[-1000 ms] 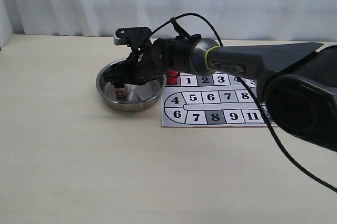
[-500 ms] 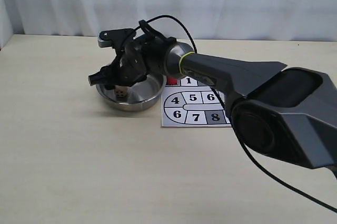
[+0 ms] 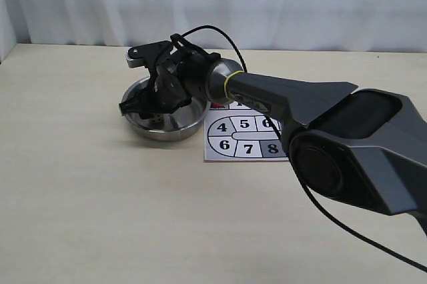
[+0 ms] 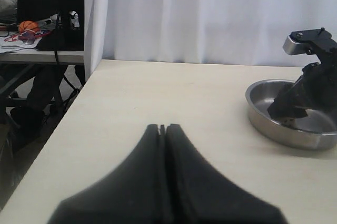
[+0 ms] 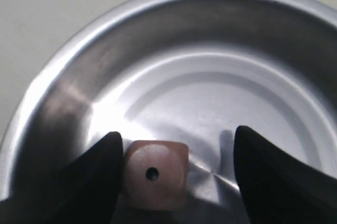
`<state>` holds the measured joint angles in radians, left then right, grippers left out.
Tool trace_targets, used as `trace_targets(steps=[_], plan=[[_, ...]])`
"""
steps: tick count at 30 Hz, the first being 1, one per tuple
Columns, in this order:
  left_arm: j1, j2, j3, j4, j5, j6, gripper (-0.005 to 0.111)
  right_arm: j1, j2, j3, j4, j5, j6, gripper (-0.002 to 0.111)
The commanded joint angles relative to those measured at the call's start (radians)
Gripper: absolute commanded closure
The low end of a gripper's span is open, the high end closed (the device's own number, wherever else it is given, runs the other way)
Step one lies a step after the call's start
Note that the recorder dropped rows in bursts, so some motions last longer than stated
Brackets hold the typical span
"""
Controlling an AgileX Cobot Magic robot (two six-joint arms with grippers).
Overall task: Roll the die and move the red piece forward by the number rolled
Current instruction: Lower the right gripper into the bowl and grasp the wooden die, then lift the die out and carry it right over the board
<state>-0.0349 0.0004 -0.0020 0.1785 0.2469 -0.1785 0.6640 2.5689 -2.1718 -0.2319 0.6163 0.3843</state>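
The die [image 5: 154,174] is seen in the bowl [image 5: 68,92], one pip showing, close against one finger of the right gripper [image 5: 178,140], whose fingers are spread apart. In the exterior view the die is largely masked. The board [image 3: 243,144] is partly covered by the arm, and only the lower end of the red piece can be made out. The left gripper's [image 4: 163,129] fingers are pressed together.

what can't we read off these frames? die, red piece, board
- Die: the right wrist view shows one face with a single pip; the other faces are out of sight. In the exterior and left wrist views the right gripper covers it.
- Red piece: exterior view, behind the right arm; its square cannot be read.
- Board: exterior view, the arm covers the top row and the right part.
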Motion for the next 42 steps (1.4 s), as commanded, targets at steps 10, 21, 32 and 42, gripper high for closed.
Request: trace_targets(steps=[10, 21, 32, 42], plan=[[0.000, 0.000, 0.002, -0.004, -0.013, -0.003, 0.107, 0.002, -0.001, -0.003, -0.009, 0.039, 0.005, 0.051], [0.000, 0.000, 0.002, -0.004, -0.013, -0.003, 0.107, 0.002, -0.003, -0.003, 0.014, 0.064, 0.005, 0.104], [0.000, 0.000, 0.002, -0.004, -0.013, -0.003, 0.107, 0.002, -0.107, -0.003, 0.007, 0.196, -0.034, 0.104], [0.000, 0.000, 0.002, -0.004, -0.013, -0.003, 0.107, 0.002, -0.221, 0.022, 0.007, 0.406, -0.085, 0.104]])
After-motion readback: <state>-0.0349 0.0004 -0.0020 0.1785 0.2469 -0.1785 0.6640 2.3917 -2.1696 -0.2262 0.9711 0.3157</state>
